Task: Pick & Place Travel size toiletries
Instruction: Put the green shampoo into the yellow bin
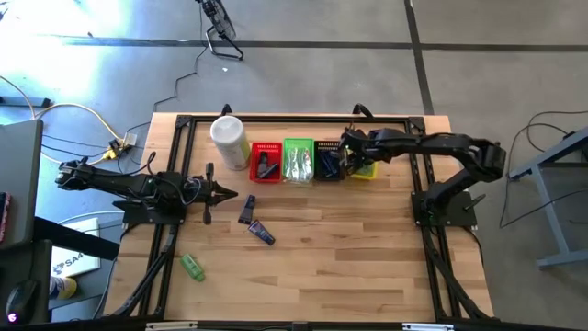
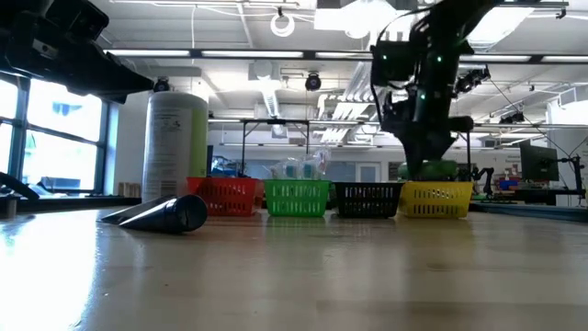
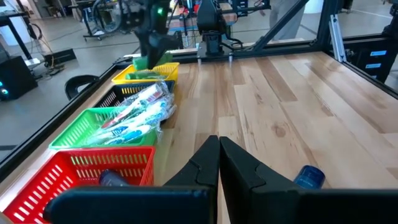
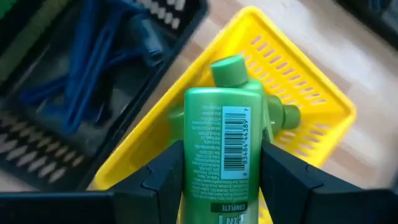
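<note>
My right gripper (image 1: 354,162) hangs over the yellow basket (image 1: 367,171), shut on a bright green mini bottle (image 4: 221,143). The cap of another green bottle (image 4: 289,115) shows in that basket. A third green bottle (image 1: 192,267) lies on the table near its left front. Two dark tubes (image 1: 246,210) (image 1: 262,232) lie on the wood near the middle. My left gripper (image 1: 225,194) waits shut, level above the table at the left, touching nothing. My right gripper pinches the green bottle's body by its two sides (image 4: 193,168) between the two fingers (image 4: 165,177). The fingers slant down from above and run along the bottle. The bottle's cap (image 4: 227,70) points down past the fingertips at the yellow basket, and the bottle is lifted clear.
A row of baskets stands at the far edge: red (image 1: 266,161), green (image 1: 298,161) holding clear wrapped sticks, black (image 1: 328,161) holding blue razor-like pieces (image 4: 93,68), then yellow. A tall white canister (image 1: 230,140) stands left of the red one. Bare wood lies toward the near edge.
</note>
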Action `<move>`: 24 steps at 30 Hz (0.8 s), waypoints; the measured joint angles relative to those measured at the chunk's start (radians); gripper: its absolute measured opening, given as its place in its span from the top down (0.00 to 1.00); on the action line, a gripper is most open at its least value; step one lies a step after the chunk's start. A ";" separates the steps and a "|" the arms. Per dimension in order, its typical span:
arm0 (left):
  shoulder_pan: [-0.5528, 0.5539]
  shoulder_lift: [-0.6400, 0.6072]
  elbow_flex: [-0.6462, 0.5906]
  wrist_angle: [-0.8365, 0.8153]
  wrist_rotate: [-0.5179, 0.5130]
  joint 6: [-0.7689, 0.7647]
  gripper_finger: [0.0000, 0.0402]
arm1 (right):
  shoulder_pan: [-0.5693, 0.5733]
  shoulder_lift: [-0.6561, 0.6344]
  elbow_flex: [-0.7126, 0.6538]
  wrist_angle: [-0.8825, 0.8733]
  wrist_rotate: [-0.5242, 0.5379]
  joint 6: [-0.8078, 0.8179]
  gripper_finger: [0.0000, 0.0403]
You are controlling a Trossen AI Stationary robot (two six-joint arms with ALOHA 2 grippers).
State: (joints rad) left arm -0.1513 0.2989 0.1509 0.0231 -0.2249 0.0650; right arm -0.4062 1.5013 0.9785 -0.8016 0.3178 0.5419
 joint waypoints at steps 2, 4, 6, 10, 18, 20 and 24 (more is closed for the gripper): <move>0.000 0.000 0.000 0.000 0.000 0.007 0.98 | -0.025 0.000 -0.023 0.031 -0.005 0.036 0.57; 0.000 0.000 0.000 0.000 0.000 0.011 0.98 | -0.043 0.000 -0.035 0.045 -0.002 0.057 0.57; 0.000 0.000 0.000 0.000 0.000 0.014 0.98 | -0.055 0.000 -0.037 0.052 -0.003 0.058 0.57; 0.000 0.000 0.000 0.001 -0.001 0.016 0.98 | -0.061 0.000 -0.038 0.060 -0.003 0.057 0.54; 0.000 0.000 0.000 0.003 -0.006 0.016 0.98 | -0.059 0.000 -0.038 0.077 0.047 0.064 0.37; 0.000 0.000 0.000 0.003 -0.006 0.016 0.98 | -0.059 0.000 -0.038 0.078 0.044 0.064 0.35; 0.000 0.000 0.000 0.003 -0.006 0.016 0.98 | -0.059 -0.004 -0.038 0.077 0.008 0.056 0.35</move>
State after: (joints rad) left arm -0.1513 0.2989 0.1509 0.0264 -0.2306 0.0811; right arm -0.4648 1.4973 0.9401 -0.7246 0.3256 0.5981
